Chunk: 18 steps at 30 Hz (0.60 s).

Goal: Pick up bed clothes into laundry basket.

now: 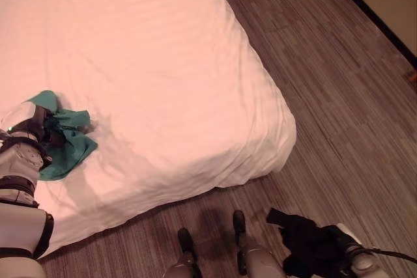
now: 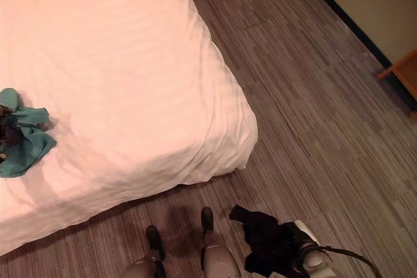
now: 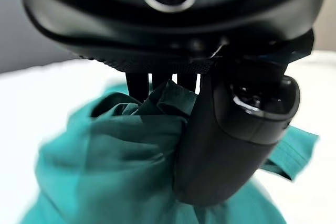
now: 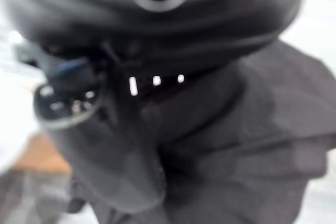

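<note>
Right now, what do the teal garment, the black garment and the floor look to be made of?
The teal garment in the left hand looks like thin matte woven cloth: it bunches into soft folds with a stitched hem. The black garment in the right hand is limp, dull fabric; its weave cannot be told. The floor looks like grey streaked plank laminate or vinyl, with seams showing.

A warm, soft light is cast over the white bed (image 1: 143,63), a faint shadow is seen on the floor (image 1: 215,216) at 6 o'clock, and the right wrist view is badly blurred up close.
</note>
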Tool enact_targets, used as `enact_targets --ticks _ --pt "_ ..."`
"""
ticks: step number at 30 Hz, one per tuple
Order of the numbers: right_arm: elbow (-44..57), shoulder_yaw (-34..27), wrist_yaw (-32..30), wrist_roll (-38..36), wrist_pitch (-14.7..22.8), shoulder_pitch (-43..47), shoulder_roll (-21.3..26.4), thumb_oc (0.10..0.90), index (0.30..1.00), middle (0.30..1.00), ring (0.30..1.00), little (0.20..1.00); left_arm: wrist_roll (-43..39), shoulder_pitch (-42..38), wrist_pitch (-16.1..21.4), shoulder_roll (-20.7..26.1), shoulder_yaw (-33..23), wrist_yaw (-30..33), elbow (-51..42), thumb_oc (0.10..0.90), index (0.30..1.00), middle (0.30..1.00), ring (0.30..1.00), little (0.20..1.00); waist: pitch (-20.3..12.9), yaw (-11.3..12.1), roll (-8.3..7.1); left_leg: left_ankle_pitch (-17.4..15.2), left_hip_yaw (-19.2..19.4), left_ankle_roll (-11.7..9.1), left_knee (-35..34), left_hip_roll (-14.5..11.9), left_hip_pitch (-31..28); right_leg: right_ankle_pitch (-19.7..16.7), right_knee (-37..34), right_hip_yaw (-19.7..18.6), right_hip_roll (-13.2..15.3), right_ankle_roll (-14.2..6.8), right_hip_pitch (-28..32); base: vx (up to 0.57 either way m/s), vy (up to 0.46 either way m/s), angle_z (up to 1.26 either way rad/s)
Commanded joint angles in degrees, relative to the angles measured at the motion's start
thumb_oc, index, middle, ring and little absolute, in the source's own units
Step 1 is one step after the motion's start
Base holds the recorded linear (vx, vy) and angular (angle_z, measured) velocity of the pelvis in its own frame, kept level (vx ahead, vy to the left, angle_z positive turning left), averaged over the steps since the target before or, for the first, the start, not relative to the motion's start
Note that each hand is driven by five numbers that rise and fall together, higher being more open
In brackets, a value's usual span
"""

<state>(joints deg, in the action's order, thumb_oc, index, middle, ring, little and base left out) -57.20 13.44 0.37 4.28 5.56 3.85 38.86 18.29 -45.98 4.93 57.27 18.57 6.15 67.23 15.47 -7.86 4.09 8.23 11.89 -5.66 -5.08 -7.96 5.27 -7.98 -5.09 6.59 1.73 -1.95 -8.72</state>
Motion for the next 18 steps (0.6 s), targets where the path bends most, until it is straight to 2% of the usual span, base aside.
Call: enact_targets --ticks 1,3,5,7,9,10,11,13,14,15,18 --pt "10.6 -3.3 -2.4 2.4 3.5 -3.3 6.6 0.400 0.300 0.300 0.300 0.300 -0.3 5.6 2.4 9.8 -7.9 11.5 -22.3 0.400 0.300 0.300 0.300 0.300 -6.7 3.4 -3.19 -7.2 -4.2 -1.7 3.0 -0.7 -5.1 4.1 0.1 0.2 7.5 -8.9 3.9 -0.13 0.028 -0.02" --pt "15.2 -4.8 -2.8 2.8 3.7 -1.9 8.4 0.400 0.300 0.300 0.300 0.300 -0.4 11.8 3.6 9.2 -14.3 13.4 -34.7 0.400 0.300 0.300 0.300 0.300 -6.2 4.5 -4.61 -9.9 -9.6 -2.8 11.1 0.8 -5.1 3.4 0.1 -0.5 8.0 -7.9 4.5 -0.21 0.040 -0.12" --pt "19.9 -6.7 -3.1 3.0 3.4 -0.5 9.7 0.400 0.300 0.300 0.300 0.300 -0.3 18.0 5.1 7.1 -19.9 14.2 -44.2 0.400 0.300 0.300 0.300 0.300 -6.5 5.0 -5.51 -10.2 -16.0 -3.5 15.2 2.0 -6.3 2.2 0.1 -1.7 8.3 -7.7 3.6 -0.25 0.104 -0.34" --pt "24.3 -9.7 -2.9 3.0 2.7 -0.5 11.1 0.400 0.300 0.300 0.300 0.300 -2.4 20.9 6.6 3.8 -23.7 13.9 -51.7 0.400 0.300 0.300 0.300 0.300 -7.4 4.1 -5.25 -11.4 -20.7 -3.5 14.3 1.4 -9.6 1.4 0.1 -3.0 8.2 -8.1 3.2 -0.19 0.161 -0.52" --pt "34.5 -10.5 -4.4 7.7 1.1 0.6 9.0 0.400 0.300 0.300 0.300 0.300 -4.7 19.8 8.0 -0.7 -24.0 13.3 -56.5 0.400 0.300 0.300 0.300 0.300 -8.5 3.2 -4.87 -17.2 -23.4 -1.3 8.8 1.9 -13.1 0.4 0.1 -4.6 8.2 -8.6 2.1 -0.13 0.134 -0.20" --pt "35.2 -10.9 -4.3 8.0 0.7 0.1 9.0 0.400 0.300 0.300 0.300 0.300 -4.7 19.9 8.0 -0.9 -24.0 13.3 -56.6 0.400 0.300 0.300 0.300 0.300 -8.4 3.3 -5.07 -16.5 -23.4 -1.3 8.4 2.1 -13.1 -0.2 0.1 -4.7 8.4 -8.6 1.9 -0.16 0.235 -0.26" --pt "38.7 -14.9 -5.8 11.4 0.5 -2.1 9.0 0.400 0.300 0.300 0.300 0.300 -6.2 14.7 9.6 -5.4 -19.6 12.6 -60.8 0.400 0.300 0.300 0.300 0.300 -9.5 1.1 -4.89 -16.6 -21.7 -0.1 3.1 2.1 -15.7 -2.4 0.1 -4.4 9.8 -10.0 0.6 -0.21 0.251 -0.34" --pt "40.7 -17.5 -7.6 12.8 0.1 -3.2 7.7 0.400 0.300 0.300 0.300 0.300 -5.1 13.6 10.6 -8.6 -17.2 12.3 -64.1 0.400 0.300 0.300 0.300 0.300 -9.5 -1.1 -5.38 -16.4 -20.6 0.9 0.1 3.6 -17.1 -6.5 0.5 -4.5 11.0 -12.0 -1.6 -0.20 0.227 -0.06" --pt "41.1 -18.0 -7.5 12.9 -0.1 -3.7 7.6 0.400 0.300 0.300 0.300 0.300 -5.0 13.5 10.6 -8.7 -16.9 12.4 -64.1 0.400 0.300 0.300 0.300 0.300 -9.6 -0.6 -5.59 -16.3 -20.3 1.1 0.1 3.9 -17.1 -6.7 0.5 -4.9 11.2 -12.1 -1.8 -0.28 0.133 -0.10" --pt "44.7 -18.6 -7.9 14.2 0.2 -2.7 7.5 0.400 0.300 0.300 0.300 0.300 -3.0 13.6 10.9 -9.9 -15.3 11.8 -66.0 0.400 0.300 0.300 0.300 0.300 -8.1 -1.2 -5.30 -16.8 -17.3 1.9 0.1 4.3 -17.5 -8.1 1.0 -3.8 11.5 -13.1 -3.9 -0.31 0.119 -0.47" --pt "49.7 -19.8 -8.1 14.7 1.2 -1.7 7.9 0.400 0.300 0.300 0.300 0.300 -2.2 15.5 11.1 -10.5 -13.8 9.7 -67.3 0.400 0.300 0.300 0.300 0.300 -6.2 -0.4 -4.48 -15.7 -11.2 3.3 0.1 5.2 -16.4 -3.0 4.7 3.5 11.7 -11.5 -2.8 -0.40 0.105 -1.63"
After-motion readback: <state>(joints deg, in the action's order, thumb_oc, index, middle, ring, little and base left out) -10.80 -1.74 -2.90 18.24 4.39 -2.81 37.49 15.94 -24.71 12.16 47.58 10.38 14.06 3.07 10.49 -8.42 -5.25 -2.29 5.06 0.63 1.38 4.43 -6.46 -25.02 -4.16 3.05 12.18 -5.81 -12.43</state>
